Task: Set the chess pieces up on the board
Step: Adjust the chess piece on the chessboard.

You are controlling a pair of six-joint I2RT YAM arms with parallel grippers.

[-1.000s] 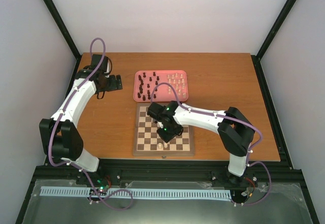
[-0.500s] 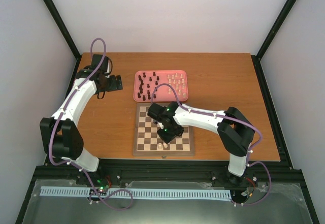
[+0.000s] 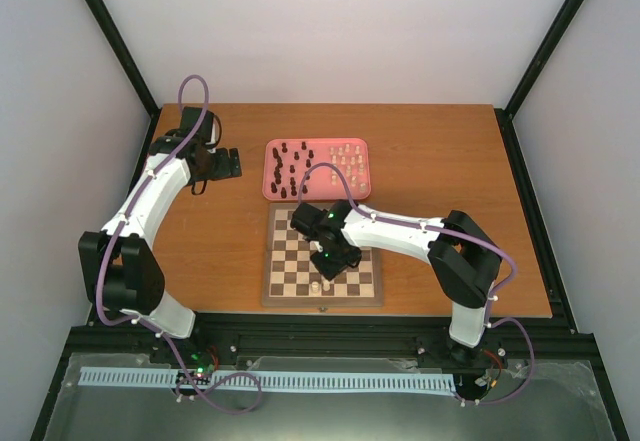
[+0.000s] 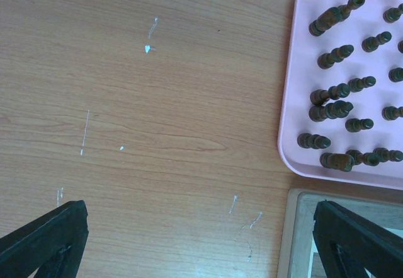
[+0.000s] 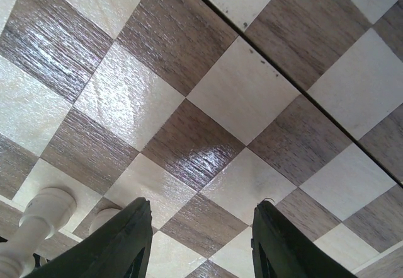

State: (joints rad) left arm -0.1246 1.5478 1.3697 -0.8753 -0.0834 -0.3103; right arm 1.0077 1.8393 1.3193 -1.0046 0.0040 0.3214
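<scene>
Board [image 3: 271, 297] lies on the table [image 3: 440, 161] at its near edge, approx. centre, between the two arm bases. Two cream pieces [image 3: 320, 286] stand upright side by side in the board's near rows, about mid-width.

R gripper [image 3: 328, 273] hangs low over the board just beyond those pcs, fingers pointing down. In the wrist view the R gripper [image 5: 201, 205] is released: jaws parted roughly half way, nothing gripped, only checkered squares showing through the gap. Its fingers [image 5: 126, 240] are at the bottom of the view. The cream pcs are at lower left, one partly hidden behind the left-hand finger and v. close to it. Can't tell whether they touch, or whether the tips touch the board.

Beyond the board is the pink tray [image 3: 267, 189], its near edge just beside the board's far edge. Dark pieces [image 3: 288, 166] fill the tray's left half and spare cream pieces [image 3: 350, 159] the right half, all upright as far as can be seen. A few dark ones are close enough to touch.

L gripper [image 3: 230, 164] is farthest, left of the tray and apart from it, over plain wood. Wrist view: L gripper [image 4: 198, 208] is released too, jaws spread wide with one finger [image 4: 50, 234] in each bottom corner, holding and touching nothing. The tray wall and a board corner show at right.
</scene>
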